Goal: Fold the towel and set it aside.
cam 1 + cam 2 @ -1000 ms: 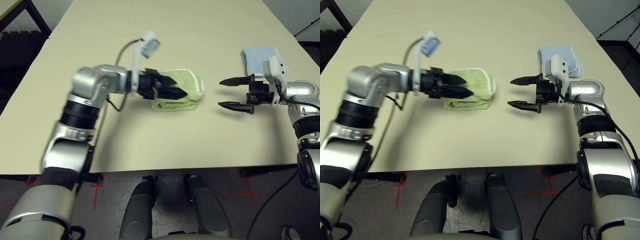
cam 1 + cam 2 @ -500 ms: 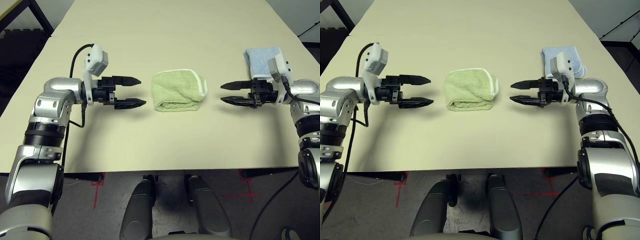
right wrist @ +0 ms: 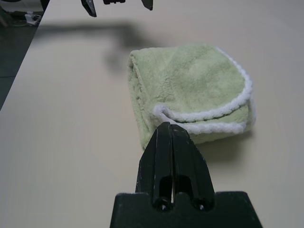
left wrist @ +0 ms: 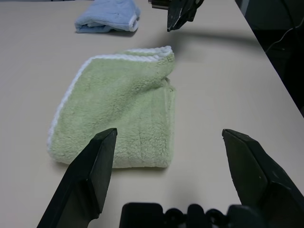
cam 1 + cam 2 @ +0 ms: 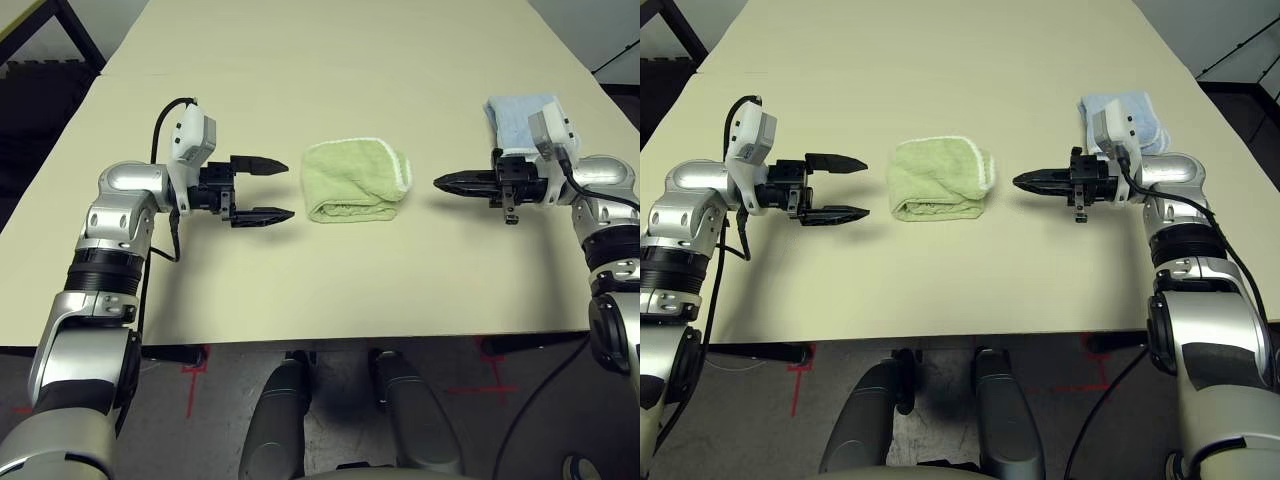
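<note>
The light green towel (image 5: 355, 181) lies folded into a small bundle at the middle of the table, its white stitched edge (image 3: 223, 114) facing my right side. My left gripper (image 5: 275, 190) hovers open just left of the towel, fingers pointing at it, nothing between them. The right gripper (image 5: 440, 183) is shut on nothing, its tip a short gap from the towel's right edge. In the left wrist view the towel (image 4: 118, 118) lies in front of the spread fingers (image 4: 88, 175).
A smaller light blue folded cloth (image 5: 520, 117) rests at the right, behind my right wrist. The tan table (image 5: 320, 280) has bare surface in front of and behind the towel. Dark floor and a black frame lie past the left edge.
My left gripper drew away from the towel, swung back to its left and stayed open. The right gripper closed from wide open to shut. The towel has stayed put.
</note>
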`<state>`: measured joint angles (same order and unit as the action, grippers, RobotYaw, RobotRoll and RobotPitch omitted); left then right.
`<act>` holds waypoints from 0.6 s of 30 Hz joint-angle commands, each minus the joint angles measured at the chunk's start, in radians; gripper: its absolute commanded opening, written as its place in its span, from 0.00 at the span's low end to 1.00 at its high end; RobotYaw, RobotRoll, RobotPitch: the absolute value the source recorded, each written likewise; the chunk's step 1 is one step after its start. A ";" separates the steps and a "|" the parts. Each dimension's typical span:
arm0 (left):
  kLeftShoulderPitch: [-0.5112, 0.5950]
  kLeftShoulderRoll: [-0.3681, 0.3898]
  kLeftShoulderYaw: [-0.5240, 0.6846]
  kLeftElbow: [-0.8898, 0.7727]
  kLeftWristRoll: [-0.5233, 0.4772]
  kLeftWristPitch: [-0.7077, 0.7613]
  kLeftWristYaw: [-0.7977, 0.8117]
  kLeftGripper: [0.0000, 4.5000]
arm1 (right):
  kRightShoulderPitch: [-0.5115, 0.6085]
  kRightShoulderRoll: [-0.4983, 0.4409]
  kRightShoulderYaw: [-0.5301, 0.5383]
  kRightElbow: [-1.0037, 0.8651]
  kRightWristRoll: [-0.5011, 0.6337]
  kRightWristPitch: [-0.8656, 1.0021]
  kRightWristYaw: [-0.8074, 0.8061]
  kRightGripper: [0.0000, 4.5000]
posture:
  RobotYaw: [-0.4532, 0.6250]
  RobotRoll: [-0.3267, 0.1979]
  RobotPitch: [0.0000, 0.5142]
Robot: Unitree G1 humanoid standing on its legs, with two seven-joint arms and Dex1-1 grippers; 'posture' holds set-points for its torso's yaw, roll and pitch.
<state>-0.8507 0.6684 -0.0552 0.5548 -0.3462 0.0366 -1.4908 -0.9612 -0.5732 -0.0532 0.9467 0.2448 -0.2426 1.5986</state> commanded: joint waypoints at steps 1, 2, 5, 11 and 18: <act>-0.017 -0.012 -0.005 0.046 0.029 -0.052 -0.025 0.91 | -0.004 -0.001 -0.003 -0.010 0.004 0.005 0.005 0.00 | 0.37 0.62 0.36; -0.020 -0.014 -0.006 0.053 0.032 -0.063 -0.032 0.85 | -0.004 -0.001 -0.004 -0.011 0.005 0.005 0.006 0.00 | 0.37 0.62 0.35; -0.024 -0.021 0.001 0.066 0.029 -0.081 -0.046 0.62 | -0.002 -0.002 -0.004 -0.014 0.005 0.005 0.006 0.00 | 0.37 0.62 0.35; -0.024 -0.028 0.007 0.078 0.029 -0.122 -0.069 0.09 | -0.002 0.002 -0.002 -0.018 0.003 0.006 0.003 0.00 | 0.37 0.62 0.35; -0.058 -0.073 0.004 0.111 0.033 -0.127 -0.048 0.00 | -0.026 0.036 -0.001 -0.029 0.019 0.038 0.006 0.00 | 0.38 0.62 0.35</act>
<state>-0.8940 0.6029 -0.0501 0.6490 -0.3268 -0.0870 -1.5409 -0.9753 -0.5375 -0.0532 0.9415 0.2552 -0.2133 1.5979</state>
